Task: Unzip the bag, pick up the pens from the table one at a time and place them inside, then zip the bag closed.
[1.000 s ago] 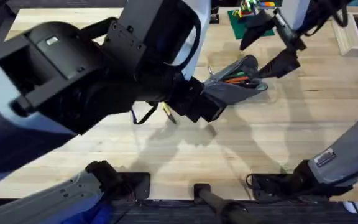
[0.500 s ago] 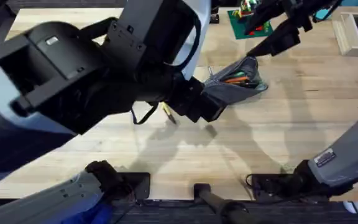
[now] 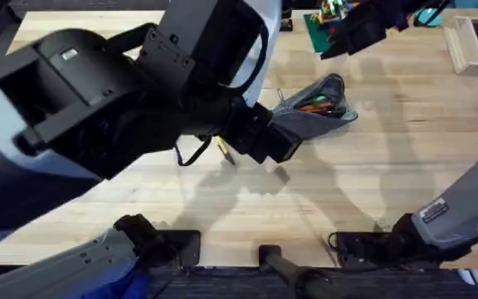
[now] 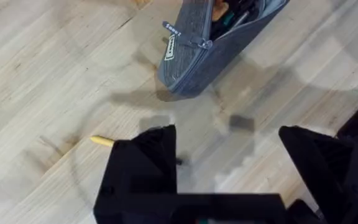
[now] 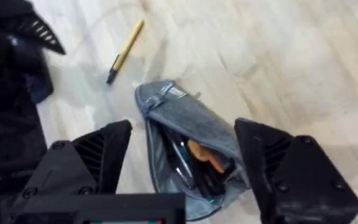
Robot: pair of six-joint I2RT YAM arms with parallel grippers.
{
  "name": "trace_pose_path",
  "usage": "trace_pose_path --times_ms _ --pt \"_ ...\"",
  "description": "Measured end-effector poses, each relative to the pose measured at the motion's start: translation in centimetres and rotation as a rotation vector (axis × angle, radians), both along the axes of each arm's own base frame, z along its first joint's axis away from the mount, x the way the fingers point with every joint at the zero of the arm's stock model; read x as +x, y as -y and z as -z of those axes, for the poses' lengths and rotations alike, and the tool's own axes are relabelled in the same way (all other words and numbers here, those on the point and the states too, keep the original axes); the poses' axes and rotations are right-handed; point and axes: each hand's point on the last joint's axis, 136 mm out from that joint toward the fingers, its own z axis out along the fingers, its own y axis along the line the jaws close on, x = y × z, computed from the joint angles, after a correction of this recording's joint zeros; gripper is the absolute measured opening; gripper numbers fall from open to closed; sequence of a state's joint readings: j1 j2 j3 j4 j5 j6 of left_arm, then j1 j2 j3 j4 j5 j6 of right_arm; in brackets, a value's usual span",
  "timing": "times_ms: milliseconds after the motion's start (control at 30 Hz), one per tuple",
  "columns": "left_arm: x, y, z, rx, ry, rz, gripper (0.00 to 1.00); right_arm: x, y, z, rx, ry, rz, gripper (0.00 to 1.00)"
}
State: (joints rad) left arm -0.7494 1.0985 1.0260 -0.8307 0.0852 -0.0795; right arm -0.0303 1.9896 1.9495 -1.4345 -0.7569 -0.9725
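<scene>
My left gripper (image 4: 229,177), jaws apart and empty, hung nearest the yellow pen (image 5: 125,51), lying just left of the bag (image 3: 314,112).

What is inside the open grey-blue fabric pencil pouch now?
Inside the grey-blue fabric pencil pouch lie an orange item and dark pens. The pouch wall covers their lower ends.

Robot lab bench, plank table (image 3: 405,149), two mounted arms, green brick plate (image 3: 315,31)
</scene>
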Motion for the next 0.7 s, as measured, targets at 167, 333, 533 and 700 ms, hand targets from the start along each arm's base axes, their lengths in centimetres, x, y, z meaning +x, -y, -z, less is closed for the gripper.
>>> trace_pose_path --times_ms 167,333,533,700 --pt "0.0 0.0 0.0 0.000 0.000 0.000 0.995 1.4 0.2 0.1 -0.007 -0.004 0.078 0.998" --pt "0.0 0.0 0.0 0.000 0.000 0.000 0.995 2.4 1.0 0.5 -0.056 -0.042 0.179 0.998" --pt "0.0 0.0 0.0 -0.001 0.002 0.000 0.995 2.0 1.9 -2.1 -0.108 -0.003 0.275 0.997" --pt "0.3 -0.2 0.0 0.005 0.008 -0.028 0.995 0.5 2.6 -6.3 -0.132 0.103 0.332 0.997"
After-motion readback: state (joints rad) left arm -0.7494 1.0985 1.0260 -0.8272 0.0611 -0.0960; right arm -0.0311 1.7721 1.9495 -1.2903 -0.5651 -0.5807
